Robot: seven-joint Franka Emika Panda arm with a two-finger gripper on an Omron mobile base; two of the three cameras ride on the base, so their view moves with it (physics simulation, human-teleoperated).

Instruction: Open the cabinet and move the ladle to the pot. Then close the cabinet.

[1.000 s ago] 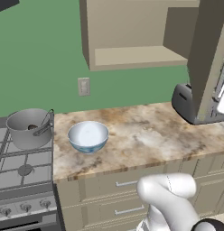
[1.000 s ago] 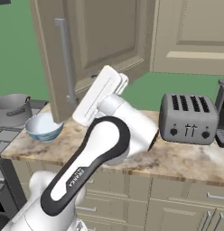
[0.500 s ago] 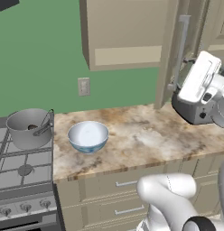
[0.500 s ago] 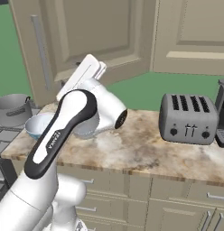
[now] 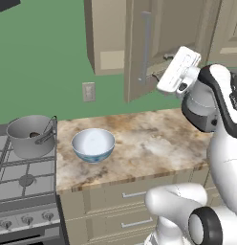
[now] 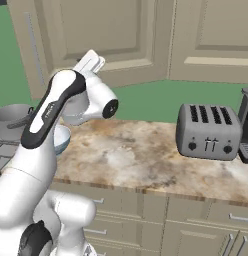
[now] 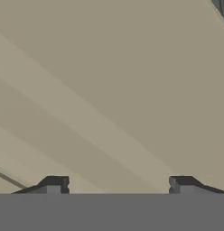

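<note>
A: Where is the hand (image 7: 117, 184)?

B: In the hand view its two dark fingertips (image 7: 54, 184) rise at the bottom, set wide apart with nothing between them, so it is open; tan panelled wood spreads across the frame just ahead of them; in the left base view the white end of the arm sits at upper right, close against the cabinet door (image 5: 148, 48).

A: And the cabinet itself?

B: The door stands partly ajar in the upper middle of the left base view; its long silver bar handle (image 5: 145, 47) runs vertically down its face; in the right base view the same door fills the upper left, behind the arm.

A: The pot (image 5: 30, 135)?

B: At the left edge of the left base view, on the stove (image 5: 20, 179), grey with loop handles; the ladle (image 5: 46, 133) lies inside it, its thin dark handle leaning on the rim toward the right.

A: Anything else on the surface (image 5: 149, 143)?

B: A white-and-blue bowl (image 5: 93, 144) just right of the pot, apart from it; in the right base view a silver toaster (image 6: 208, 131) stands at middle right, well apart from the bowl.
</note>
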